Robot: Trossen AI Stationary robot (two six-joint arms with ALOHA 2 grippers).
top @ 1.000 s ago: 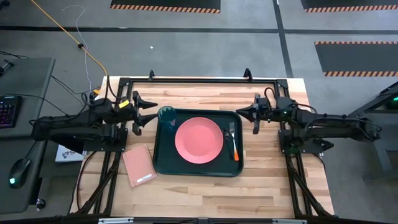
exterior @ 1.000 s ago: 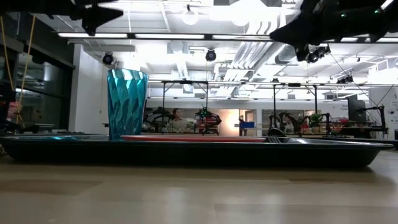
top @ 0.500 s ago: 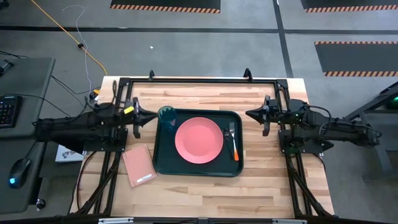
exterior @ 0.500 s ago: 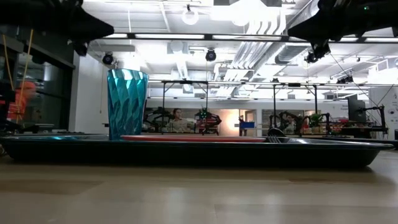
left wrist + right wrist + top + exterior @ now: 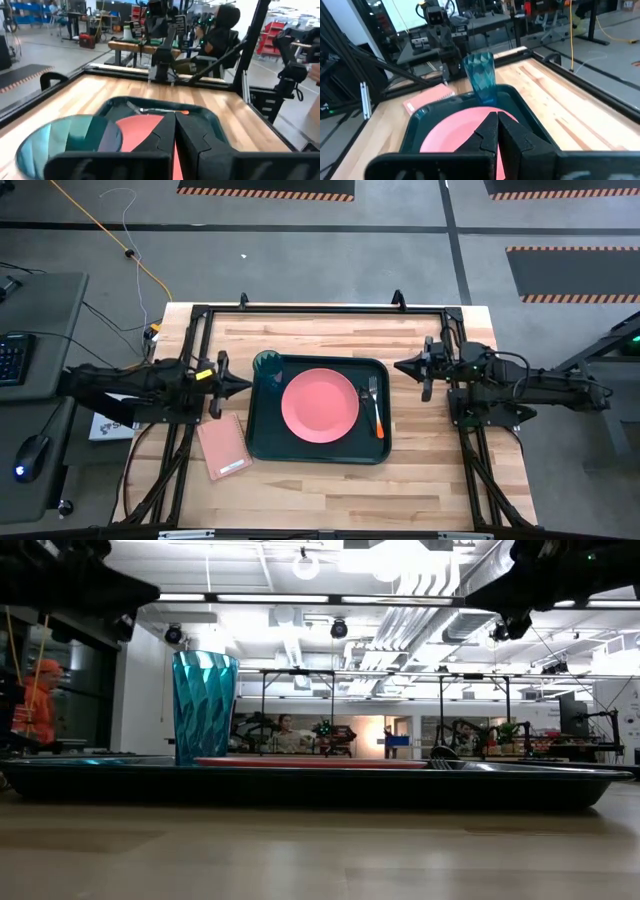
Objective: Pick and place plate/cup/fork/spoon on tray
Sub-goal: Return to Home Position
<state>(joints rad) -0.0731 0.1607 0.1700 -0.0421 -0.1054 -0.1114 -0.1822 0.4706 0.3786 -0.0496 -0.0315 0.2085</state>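
Note:
The dark green tray lies in the middle of the table. On it the salmon-pink plate rests flat. The teal cup stands upright in the tray's far left corner. The fork, orange handle toward the near edge, lies right of the plate, with the dark spoon beside its tines. My left gripper hovers shut, left of the tray. My right gripper hovers shut, right of the tray. Neither holds anything.
A pink rectangular pad lies on the wood left of the tray's near corner. A black metal frame runs along the table's far edge and sides. Bare wood shows near the front edge. A person in orange is in the room beyond.
My left gripper has shut with nothing between its fingers and has drawn back from the cup toward the table's near edge. My right gripper, shut throughout, has pulled back toward the table's right edge. The things on the tray have stayed put.

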